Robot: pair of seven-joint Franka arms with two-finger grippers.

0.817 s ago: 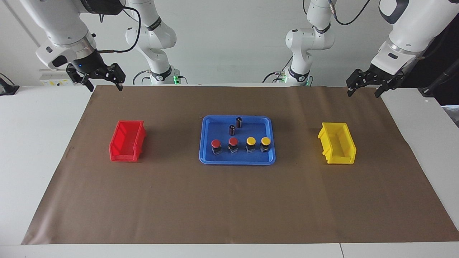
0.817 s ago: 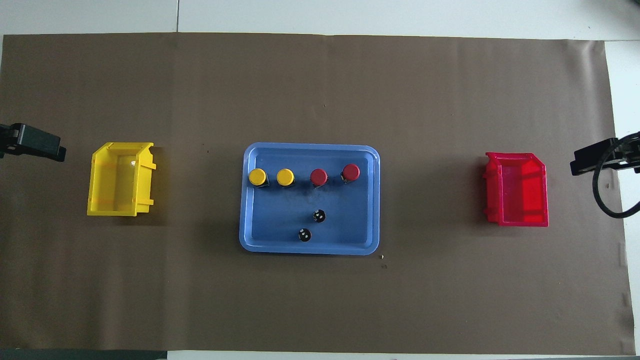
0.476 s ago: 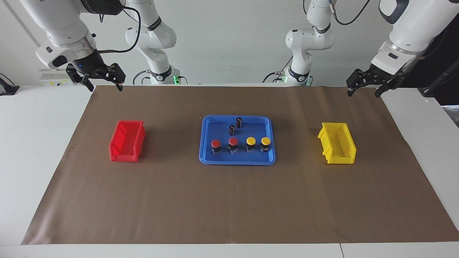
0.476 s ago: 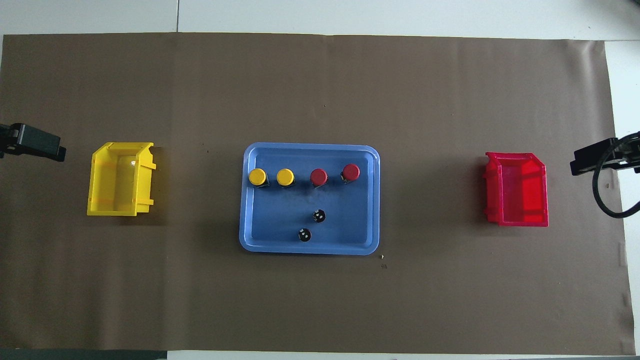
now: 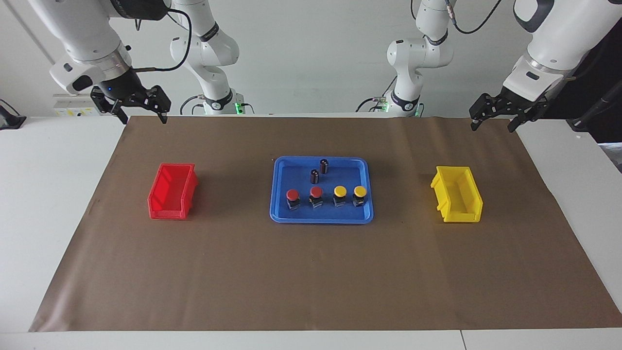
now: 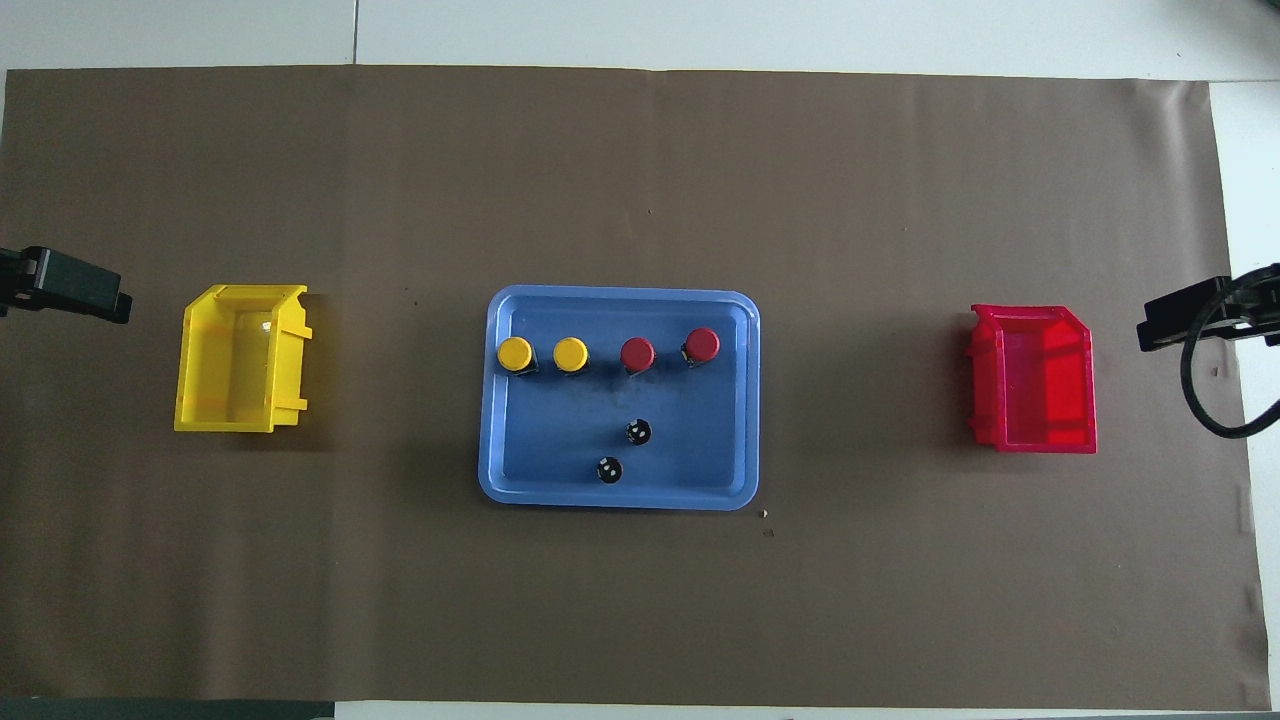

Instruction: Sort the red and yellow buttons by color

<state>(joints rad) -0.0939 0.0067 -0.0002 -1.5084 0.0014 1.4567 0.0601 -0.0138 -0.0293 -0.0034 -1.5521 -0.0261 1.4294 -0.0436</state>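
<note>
You've got a matt brown paper sheet (image 5: 311, 272) over a smooth white desk (image 5: 48, 194), with faint creases near its edges. The blue tray (image 6: 745, 400) looks like smooth plastic with a soft sheen. Both bins, red (image 5: 172, 190) and yellow (image 5: 457, 194), are glossy moulded plastic; your overhead view even catches a glare spot inside the yellow one. Button caps, red (image 5: 292, 194) and yellow (image 5: 359, 191), look like shiny plastic on dark bodies. The two black cylinders (image 5: 323, 166) have dark tops with small bright spots. Arm shells (image 5: 87, 34) are glossy white.
</note>
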